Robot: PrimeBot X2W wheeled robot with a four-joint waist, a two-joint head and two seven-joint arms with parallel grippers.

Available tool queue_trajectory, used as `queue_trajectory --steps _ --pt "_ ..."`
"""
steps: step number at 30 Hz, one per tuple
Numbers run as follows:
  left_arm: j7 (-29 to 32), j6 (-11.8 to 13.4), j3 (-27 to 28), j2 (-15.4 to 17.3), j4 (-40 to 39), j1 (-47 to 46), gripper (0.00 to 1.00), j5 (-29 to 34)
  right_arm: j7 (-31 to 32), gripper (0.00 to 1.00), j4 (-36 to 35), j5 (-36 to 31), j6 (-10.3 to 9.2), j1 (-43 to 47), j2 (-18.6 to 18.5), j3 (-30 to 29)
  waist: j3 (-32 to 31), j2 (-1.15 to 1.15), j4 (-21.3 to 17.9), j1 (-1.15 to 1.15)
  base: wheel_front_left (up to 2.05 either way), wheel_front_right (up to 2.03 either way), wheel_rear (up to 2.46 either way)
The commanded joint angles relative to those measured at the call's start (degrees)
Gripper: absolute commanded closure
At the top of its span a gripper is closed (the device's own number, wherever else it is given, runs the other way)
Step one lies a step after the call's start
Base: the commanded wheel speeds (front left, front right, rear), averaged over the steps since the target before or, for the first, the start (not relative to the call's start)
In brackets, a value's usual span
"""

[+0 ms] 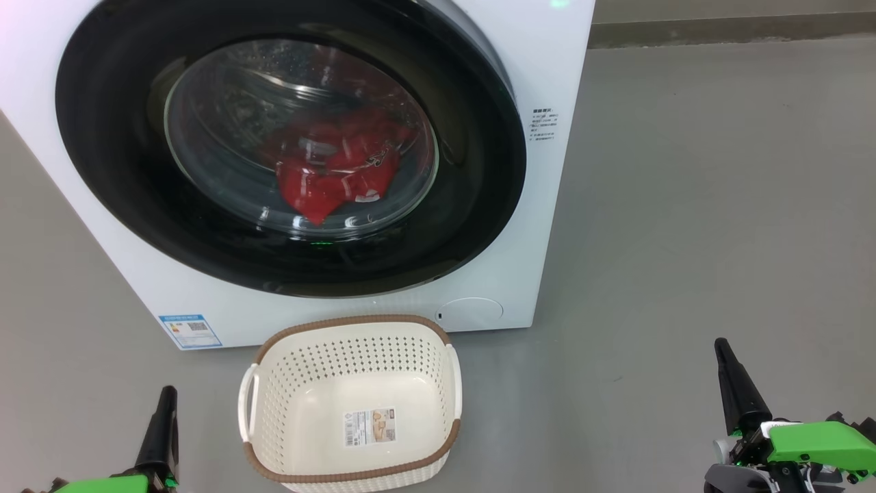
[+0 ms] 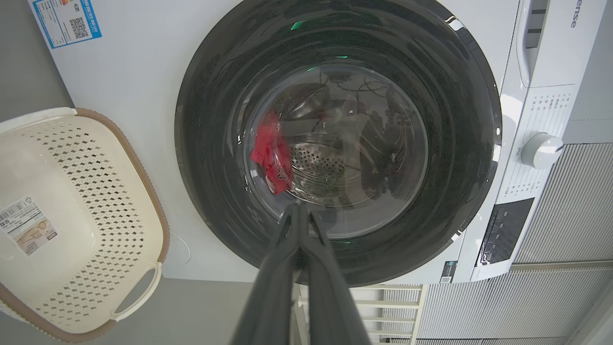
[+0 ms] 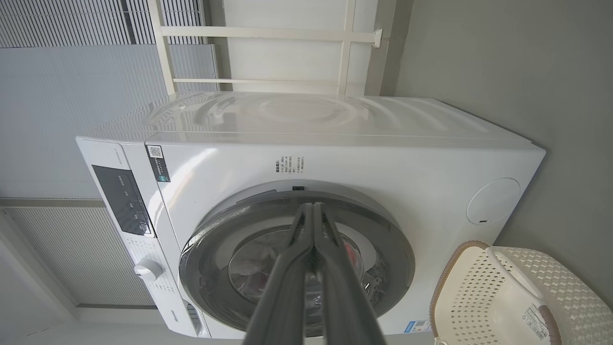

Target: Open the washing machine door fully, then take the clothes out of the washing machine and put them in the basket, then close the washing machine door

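1. Presently, at the far left, the left gripper [image 1: 167,394] hangs low over the grey floor [image 1: 684,205], well short of the machine. Its two dark fingers are pressed together and hold nothing.
2. The washing machine [image 1: 547,226] stands ahead with its front towards the robot. The washing machine door [image 1: 102,150] appears slightly ajar, its black rim standing off the white front at the right. By my judgement the opening step is not yet begun.
3. The clothes [image 1: 335,171] are red and lie bunched low in the drum, seen through the glass window. None is out.
4. The basket [image 1: 356,320] sits upright on the floor just before the machine, below the door. It holds nothing but a paper label on its bottom.
5. The right gripper [image 1: 722,350] is low at the right, well apart from the door. Its fingers are closed tip to tip and empty.
6. Recommendation:
   - A lighter recess [image 1: 487,48] shows at the door's upper right edge and is probably the pull point, which would put the hinge on the left.
   - The right arm looks better placed to reach it.
   - The fingers should hook behind the rim there and draw outward along the door's arc, not straight back.
   - The swing should carry on until the drum mouth stands fully clear.
   - The door's lower rim may pass close over the basket, so that clearance should be watched.
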Motion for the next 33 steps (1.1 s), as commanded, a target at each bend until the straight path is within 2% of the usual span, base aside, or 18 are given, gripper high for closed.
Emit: queue_trajectory --steps 1,33 --pt "0.2 -0.7 1.8 0.9 -1.2 -2.2 1.0 0.0 0.4 1.0 -1.7 0.2 -0.04 -0.5 -0.2 1.3 0.0 0.0 0.0 0.0 0.0 0.0 0.0" --pt "0.2 -0.7 1.8 0.9 -1.2 -2.2 1.0 0.0 0.4 1.0 -1.7 0.2 -0.04 -0.5 -0.2 1.3 0.0 0.0 0.0 0.0 0.0 0.0 0.0"
